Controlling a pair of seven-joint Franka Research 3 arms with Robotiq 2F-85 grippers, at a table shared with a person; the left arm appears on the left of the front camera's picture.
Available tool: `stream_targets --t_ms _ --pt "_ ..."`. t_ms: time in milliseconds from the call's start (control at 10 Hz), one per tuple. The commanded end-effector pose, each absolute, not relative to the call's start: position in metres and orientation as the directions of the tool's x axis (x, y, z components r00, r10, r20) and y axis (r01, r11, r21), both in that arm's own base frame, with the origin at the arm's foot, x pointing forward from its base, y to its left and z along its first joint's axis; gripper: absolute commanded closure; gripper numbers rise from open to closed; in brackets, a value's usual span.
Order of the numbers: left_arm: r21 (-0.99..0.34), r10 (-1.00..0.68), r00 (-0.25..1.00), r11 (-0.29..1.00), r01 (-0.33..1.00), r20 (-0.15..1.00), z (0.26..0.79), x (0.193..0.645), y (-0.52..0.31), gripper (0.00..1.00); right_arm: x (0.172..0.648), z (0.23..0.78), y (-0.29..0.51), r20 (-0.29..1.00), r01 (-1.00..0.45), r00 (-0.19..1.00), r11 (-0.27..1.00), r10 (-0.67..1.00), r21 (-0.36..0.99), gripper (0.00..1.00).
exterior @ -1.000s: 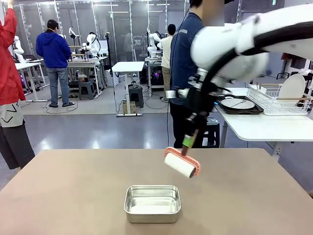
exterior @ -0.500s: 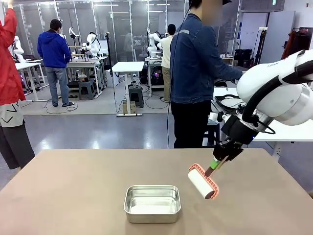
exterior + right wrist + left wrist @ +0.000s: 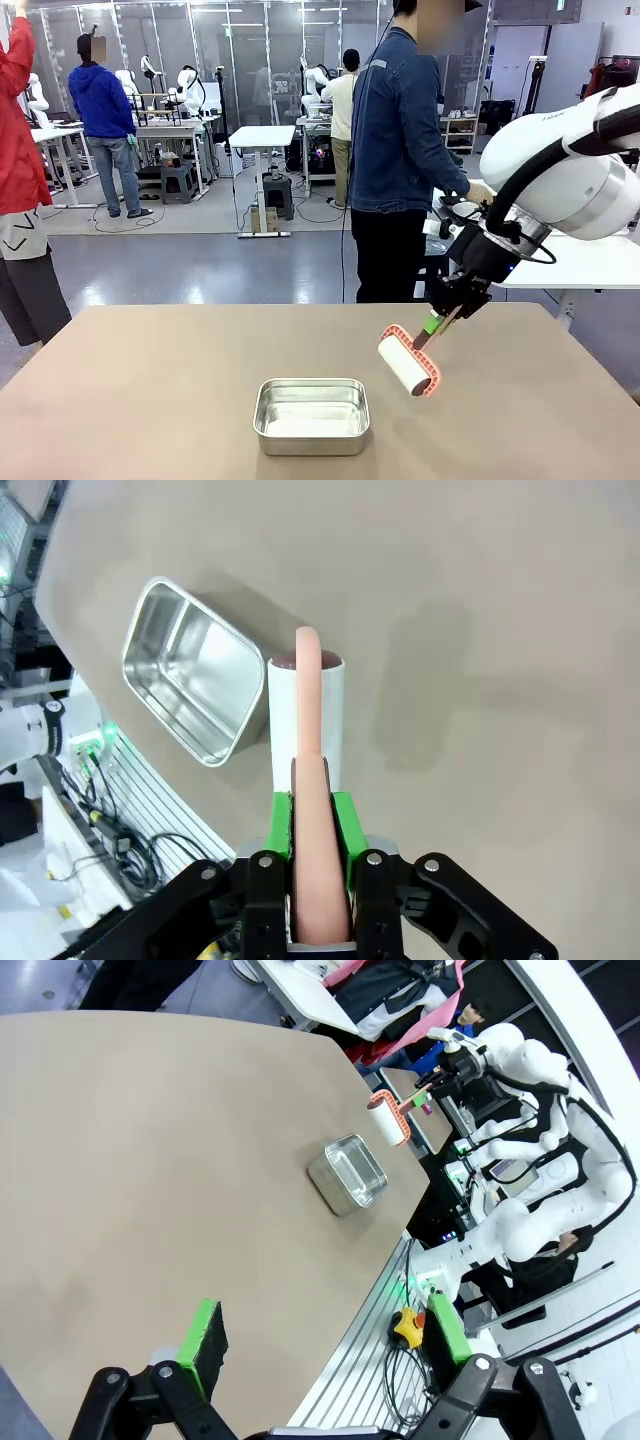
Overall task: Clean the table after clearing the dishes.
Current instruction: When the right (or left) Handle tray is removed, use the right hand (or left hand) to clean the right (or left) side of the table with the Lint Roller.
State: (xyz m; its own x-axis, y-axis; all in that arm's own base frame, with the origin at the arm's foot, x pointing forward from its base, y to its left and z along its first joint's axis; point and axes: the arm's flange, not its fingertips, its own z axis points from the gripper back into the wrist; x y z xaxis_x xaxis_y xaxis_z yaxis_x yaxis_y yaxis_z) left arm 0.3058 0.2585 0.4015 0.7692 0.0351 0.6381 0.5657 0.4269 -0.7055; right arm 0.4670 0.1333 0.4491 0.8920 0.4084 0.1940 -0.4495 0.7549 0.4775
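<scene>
counter (image 3: pixel 150 400), plain matte beige-tan, spreads across the front view from the robot's edge to the far side. there a person (image 3: pixel 400 120) in a denim jacket and dark trousers stands turned toward a white-topped side counter (image 3: pixel 575 268) at picture right. a small rectangular steel pan (image 3: pixel 312 415) sits on the beige top near the robot's edge, about midway across, its inside shiny.

the right arm (image 3: pixel 565 180) comes in from picture right and slopes down over the counter's right half. the right gripper (image 3: pixel 434 324) has its jaws clenched on the salmon-pink handle of a lint roller (image 3: pixel 408 362), the green pads pressed against the handle on both sides. the white roll hangs below and ahead of the jaws, tilted, to the right of the pan and a little farther from the robot. in the right wrist view the roll's end lies just beside the pan's corner. its shadow falls on the bare top apart from the roll, so the roller is held off the surface.

the left gripper (image 3: pixel 325 1340) hangs by the counter's near edge with its jaws released wide and nothing between them. one of its green pads (image 3: pixel 205 1335) is over the beige top, the other over the robot's stand and cables beyond the edge. from there the top stretches away bare to the pan and the roller, both well apart from the left gripper.
</scene>
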Motion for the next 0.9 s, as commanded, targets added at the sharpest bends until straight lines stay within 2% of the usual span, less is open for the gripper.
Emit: stream_targets --t_ms 0,100,200,800 --pt "-0.705 0.031 0.77 0.426 0.566 0.637 0.404 0.301 0.258 0.0 0.497 0.441 0.126 0.12 -0.19 0.982 0.76 0.148 0.621 0.79" --pt "-0.705 0.031 0.77 0.426 0.566 0.637 0.404 0.301 0.258 0.0 0.503 0.432 0.121 0.113 -0.097 0.993 0.762 0.031 0.64 0.79" --pt "-0.705 0.031 0.77 0.426 0.566 0.637 0.404 0.301 0.258 0.0 0.51 0.422 0.115 0.068 -0.052 0.998 0.736 0.007 0.675 0.79" --pt "-0.705 0.031 0.77 0.426 0.566 0.637 0.404 0.301 0.258 0.0 0.53 0.355 0.097 0.046 -0.001 0.998 0.681 -0.049 0.732 0.79"
